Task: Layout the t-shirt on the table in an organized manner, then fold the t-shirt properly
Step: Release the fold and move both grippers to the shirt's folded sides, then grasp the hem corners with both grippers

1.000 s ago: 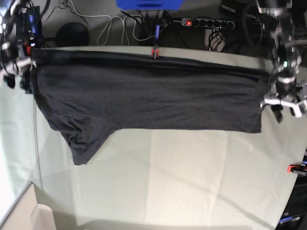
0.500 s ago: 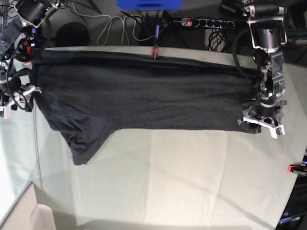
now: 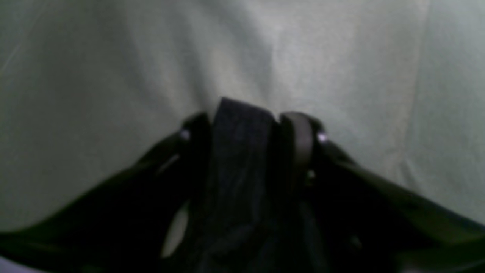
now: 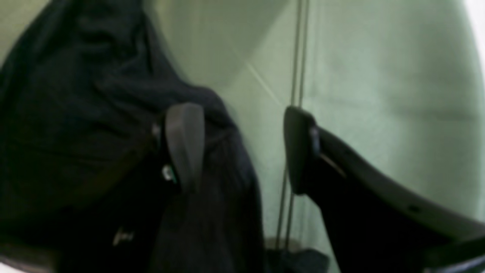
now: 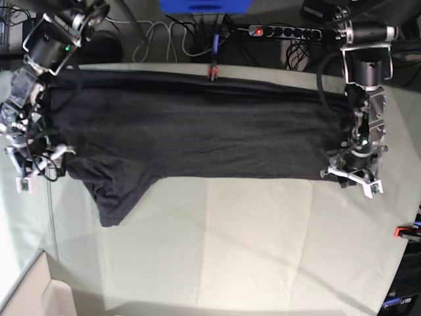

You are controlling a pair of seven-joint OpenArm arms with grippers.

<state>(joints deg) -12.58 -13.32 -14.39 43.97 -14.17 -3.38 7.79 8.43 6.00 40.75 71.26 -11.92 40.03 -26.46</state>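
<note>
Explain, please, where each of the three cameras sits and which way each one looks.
Base: sits high above the table, looks down on the t-shirt; both arms show, the left tool and the right tool.
Left wrist: sits behind the left tool, looks along its fingers at the table cloth; a fold of the t-shirt is between them.
Right wrist: sits behind the right tool, open beside the t-shirt.
Shared: all three show the dark t-shirt on the pale green cloth.

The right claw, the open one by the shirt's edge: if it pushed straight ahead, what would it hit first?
Probably the table: the right claw points down at it, one finger brushing the shirt. Depth is unclear.
</note>
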